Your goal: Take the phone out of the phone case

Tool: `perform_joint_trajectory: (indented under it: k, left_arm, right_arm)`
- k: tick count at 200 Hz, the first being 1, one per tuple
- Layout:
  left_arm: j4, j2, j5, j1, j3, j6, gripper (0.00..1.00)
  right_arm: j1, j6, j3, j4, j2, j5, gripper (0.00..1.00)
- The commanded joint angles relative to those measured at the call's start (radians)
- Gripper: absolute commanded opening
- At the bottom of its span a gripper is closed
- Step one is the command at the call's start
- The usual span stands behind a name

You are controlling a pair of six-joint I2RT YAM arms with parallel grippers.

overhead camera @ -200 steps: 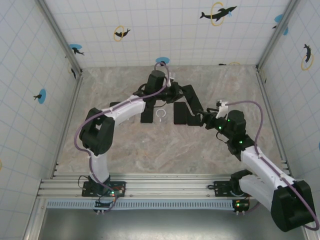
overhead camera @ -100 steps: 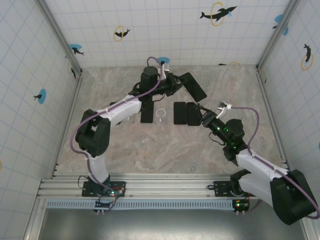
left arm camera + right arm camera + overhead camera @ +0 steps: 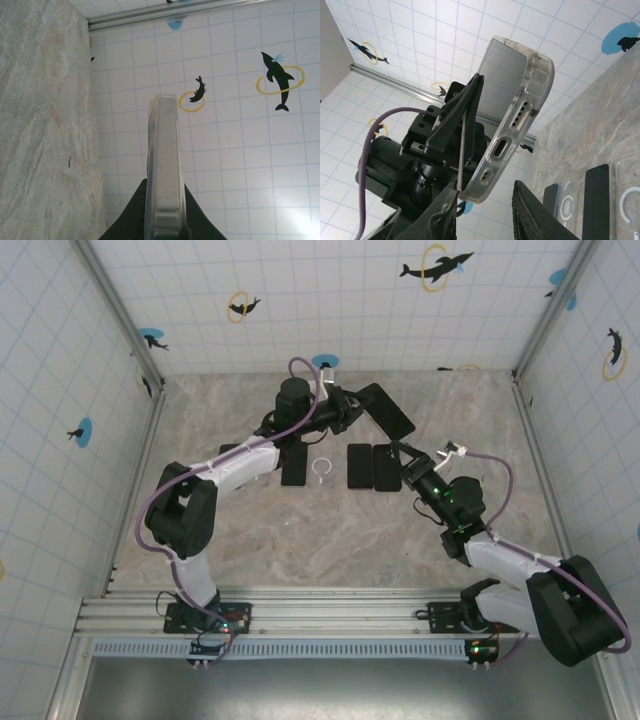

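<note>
The phone in its clear phone case (image 3: 386, 410) hangs tilted above the back of the table, with my left gripper (image 3: 348, 412) shut on its upper part. In the left wrist view the case (image 3: 165, 150) stands edge-on between the black fingers (image 3: 197, 220). In the right wrist view the case's bottom corner (image 3: 492, 165), with its port and speaker holes, lies between my right gripper's (image 3: 485, 192) jaws. The left jaw touches the corner and a gap is left to the right jaw, so that gripper is open. The right gripper (image 3: 405, 453) sits just below the phone's near end.
Several dark phones and cases lie flat in a row on the marble table: two (image 3: 293, 465) at the left, two (image 3: 360, 467) (image 3: 387, 468) at the right, with a white ring (image 3: 320, 469) between. Tiled walls enclose the table.
The left arm has carried the cased phone up and toward the back wall. The right gripper has followed it and its jaws have narrowed around the case's bottom corner.
</note>
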Motion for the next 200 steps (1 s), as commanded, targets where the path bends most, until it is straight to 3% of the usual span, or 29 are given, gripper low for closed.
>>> perform_joint_trajectory:
  k: [1, 95, 161, 200]
  left_arm:
    - [0.101, -0.059, 0.025, 0.001, -0.003, -0.027, 0.14]
    - [0.132, -0.069, 0.033, 0.000, -0.010, -0.106, 0.13]
    - [0.248, -0.108, 0.063, 0.001, -0.055, -0.275, 0.12]
    - [0.315, -0.122, 0.088, 0.001, -0.081, -0.349, 0.10]
  right_arm:
    - [0.004, 0.041, 0.036, 0.096, 0.021, 0.015, 0.29]
    - [-0.025, 0.000, 0.039, 0.102, 0.073, -0.061, 0.14]
    - [-0.055, -0.169, 0.055, 0.016, 0.068, -0.156, 0.12]
    - [-0.069, -0.343, 0.123, -0.190, 0.060, -0.203, 0.11]
